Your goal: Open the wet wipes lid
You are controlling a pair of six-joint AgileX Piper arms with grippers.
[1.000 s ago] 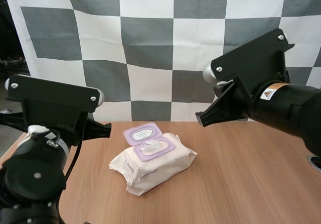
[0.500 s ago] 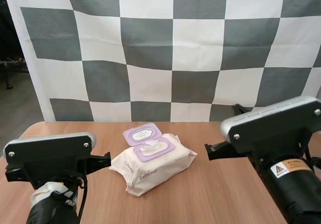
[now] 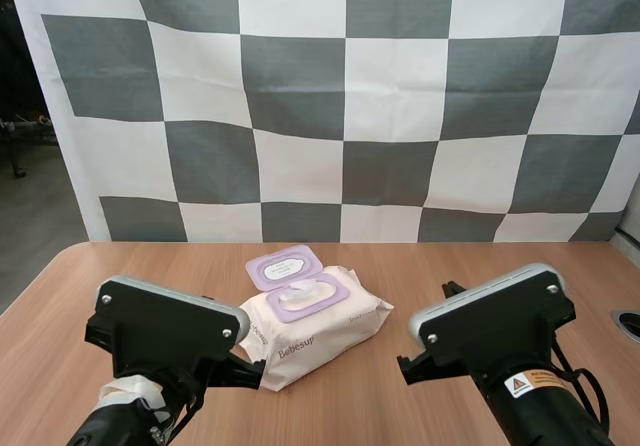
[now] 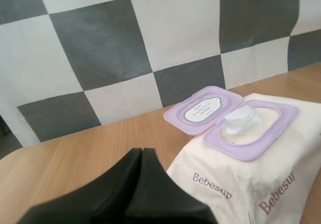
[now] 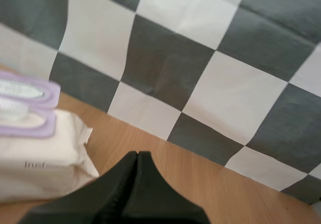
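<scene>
Where the pack of wet wipes (image 3: 310, 334) is lying: it is resting flat on the wooden table (image 3: 500, 266), and both arms are hanging low on the near side of it in the high view.
Lid (image 3: 285, 266): it is lying flipped back from the pack's far edge, with its inner face and white label facing upward.
Opening: the purple-framed opening on the pack's top is standing uncovered, and a tuft of white wipe (image 4: 239, 119) is poking up through it.
Left gripper (image 4: 142, 152): its fingers are lying pressed together as one dark wedge, gripping nothing. The tip is hovering just beside the pack's near-left edge, and I cannot tell whether it is touching.
Right gripper (image 5: 137, 154): its fingers are also lying together as one wedge, gripping nothing. It is hovering to the right of the pack, near it but apart.
</scene>
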